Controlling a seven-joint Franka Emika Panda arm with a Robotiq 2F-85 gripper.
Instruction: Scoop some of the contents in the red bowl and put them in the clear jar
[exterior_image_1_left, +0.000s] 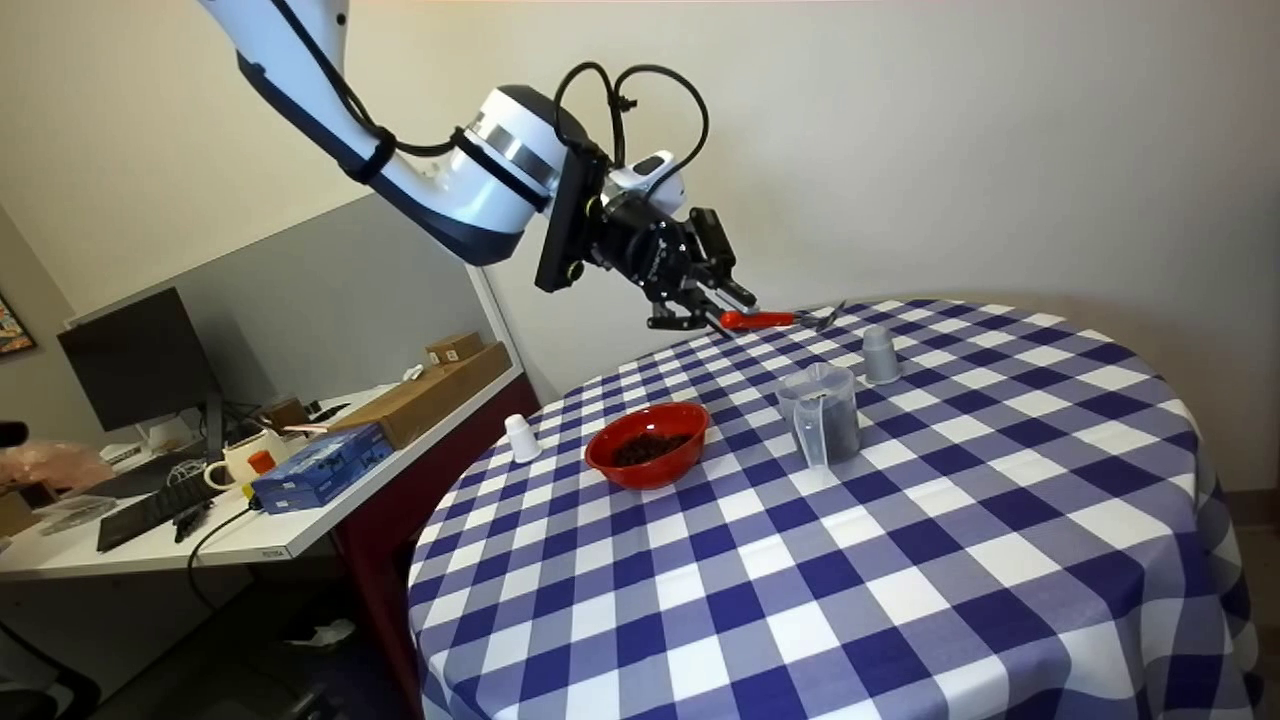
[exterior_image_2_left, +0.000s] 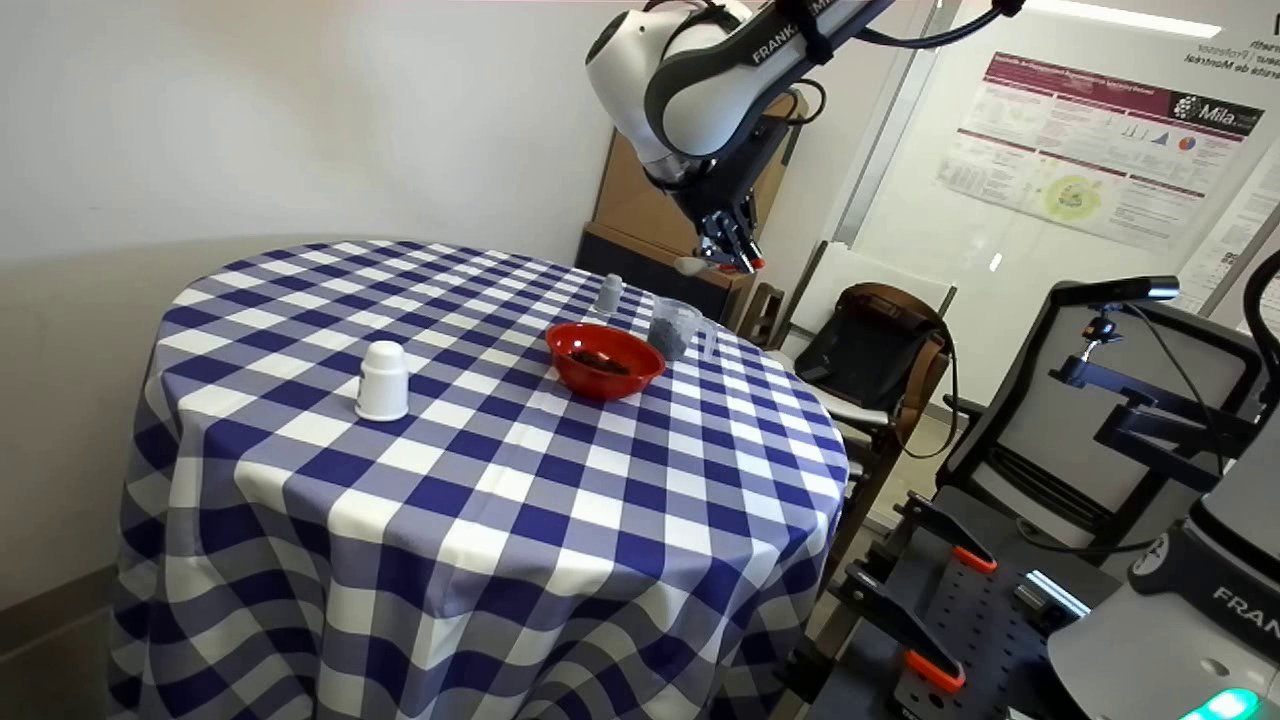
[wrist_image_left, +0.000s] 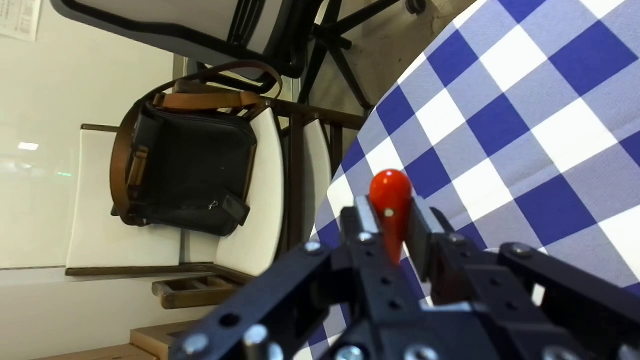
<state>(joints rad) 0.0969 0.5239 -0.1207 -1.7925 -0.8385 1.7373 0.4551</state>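
Pincer (wrist_image_left: 394, 216): clasping the red-handled spoon (exterior_image_1_left: 772, 320), whose load we cannot make out.
Red bowl (exterior_image_1_left: 655, 473): on the worktop (exterior_image_1_left: 900, 600), dark contents (exterior_image_1_left: 650, 449) within.
Clear jar (exterior_image_1_left: 835, 420): near the bowl; we should centre the spoon above the jar, then tip slowly.

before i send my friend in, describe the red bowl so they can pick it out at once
Look for the blue-and-white checked tablecloth that fills much of both exterior views. On it, near the clear jar, stands a glossy, round bowl holding dark bits. It is the only red vessel there, wider and lower than the jar.
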